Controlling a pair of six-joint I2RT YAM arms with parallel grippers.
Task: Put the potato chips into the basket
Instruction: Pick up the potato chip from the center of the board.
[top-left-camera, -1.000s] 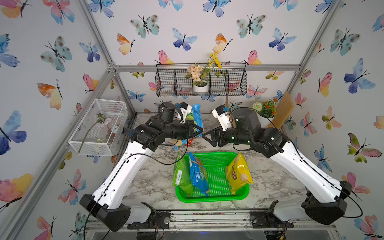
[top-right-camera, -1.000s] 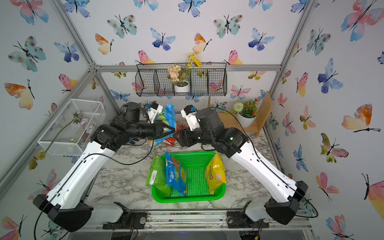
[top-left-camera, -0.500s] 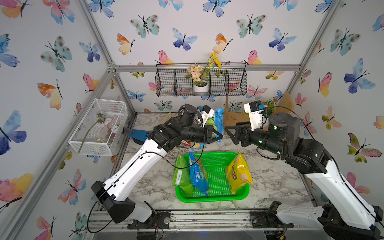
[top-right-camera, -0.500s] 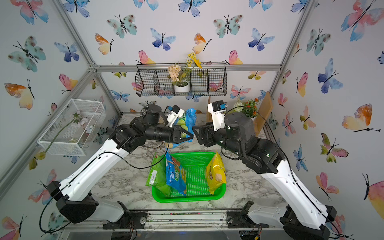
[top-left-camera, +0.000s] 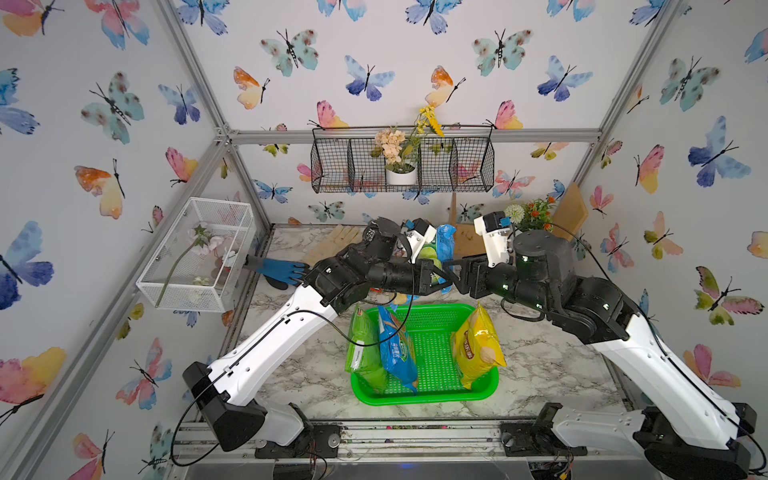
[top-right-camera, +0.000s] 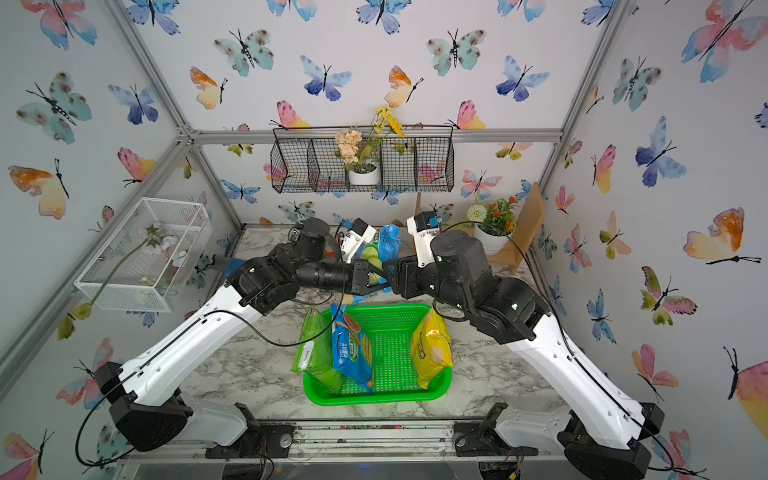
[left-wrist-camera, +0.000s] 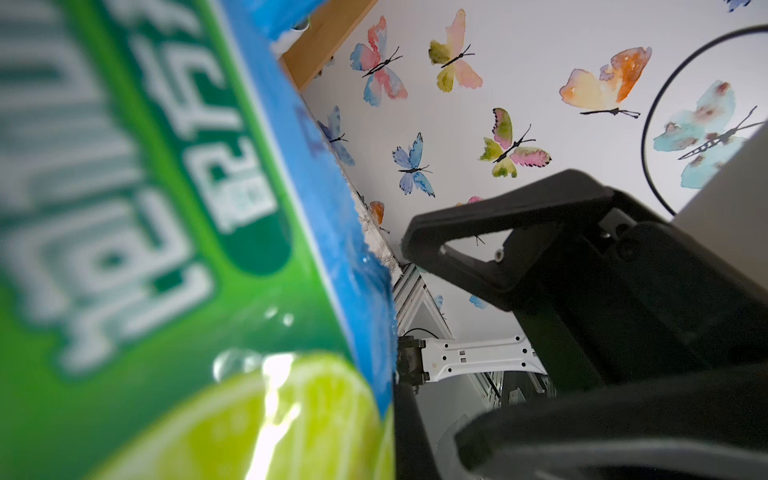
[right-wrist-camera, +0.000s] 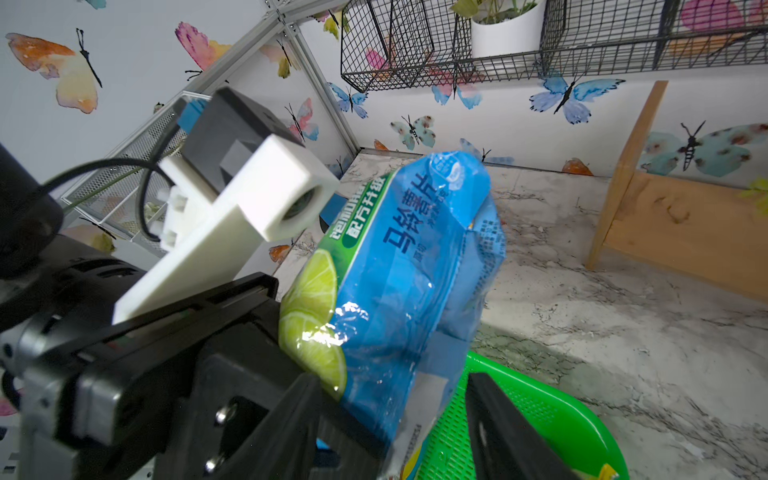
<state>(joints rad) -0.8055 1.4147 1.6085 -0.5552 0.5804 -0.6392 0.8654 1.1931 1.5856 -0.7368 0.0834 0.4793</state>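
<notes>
Potato chips bag (right-wrist-camera: 407, 270) clenched by left gripper (top-right-camera: 371, 277) above basket's (top-right-camera: 374, 400) far rim; right gripper (right-wrist-camera: 392, 386) gapes around it, likely for handoff.

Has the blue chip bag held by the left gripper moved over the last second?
Yes. The blue chip bag has shifted toward the robot's right. In a top view it was below the white flower pot and is now right of it.

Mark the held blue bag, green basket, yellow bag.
held blue bag (right-wrist-camera: 407, 270): right wrist view, front panel.
green basket (top-left-camera: 424, 400): in a top view, near rim.
yellow bag (top-left-camera: 478, 345): in a top view, front face.
</notes>
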